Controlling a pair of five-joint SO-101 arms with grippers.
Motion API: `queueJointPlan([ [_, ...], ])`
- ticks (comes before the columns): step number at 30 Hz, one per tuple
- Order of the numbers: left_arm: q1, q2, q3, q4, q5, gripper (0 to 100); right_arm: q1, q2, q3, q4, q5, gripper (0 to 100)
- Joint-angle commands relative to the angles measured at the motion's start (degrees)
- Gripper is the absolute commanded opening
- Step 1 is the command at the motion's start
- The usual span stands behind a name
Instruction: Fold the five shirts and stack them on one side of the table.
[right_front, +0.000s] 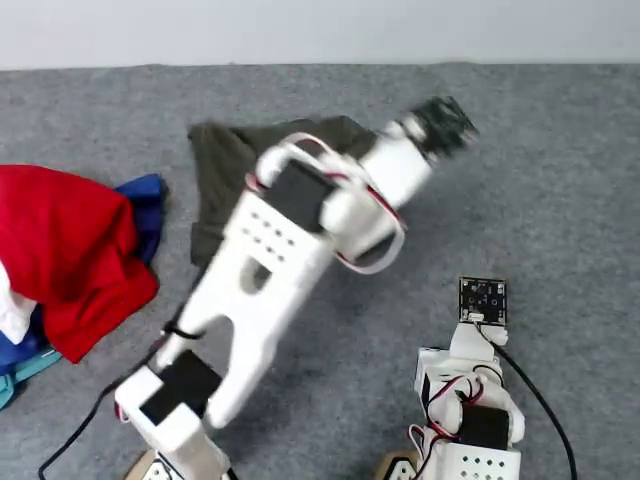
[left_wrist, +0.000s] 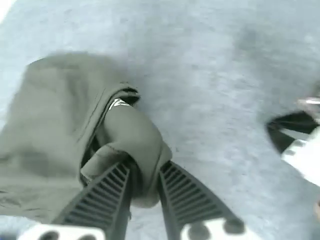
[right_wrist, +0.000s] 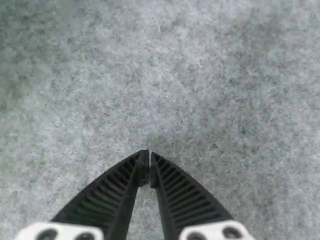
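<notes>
From above, the olive shirt (right_front: 215, 180) lies loosely spread, while the red shirt (right_front: 70, 250) and blue shirt (right_front: 148, 190) sit heaped and unfolded, so folding seems barely begun. At the left wrist, the left gripper (left_wrist: 145, 182) pinches an olive fold between its fingers. At the right wrist, the right gripper (right_wrist: 149, 170) has its fingers pressed together, empty.

Open grey table (right_front: 570, 190) far right; shirt pile (right_front: 70, 250) (red over blue) at the left edge.
</notes>
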Motion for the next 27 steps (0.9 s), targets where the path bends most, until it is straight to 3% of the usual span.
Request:
queueJointPlan([
  [1, 4.04, -3.43, 1.80, -3.52, 0.35, 2, 0.57, -0.40, 0.97, 0.22, -0.53, 0.9],
  [6, 5.63, -3.78, 5.67, -3.78, 1.23, 11, 0.57, -0.40, 0.97, 0.22, -0.53, 0.9],
  [10, 5.36, -4.04, 5.58, -1.23, 7.91, 21, 0.57, -0.40, 0.97, 0.22, -0.53, 0.9],
  [17, 3.69, -4.13, 3.82, -0.53, 9.76, 22, 0.57, -0.40, 0.97, 0.22, -0.53, 0.9],
  [22, -4.66, -4.13, -3.65, 1.14, 13.01, 22, 0.57, -0.40, 0.97, 0.22, -0.53, 0.9],
  [27, -18.29, -9.14, -2.86, 1.32, 14.42, 19, 0.57, -0.40, 0.97, 0.22, -0.53, 0.9],
])
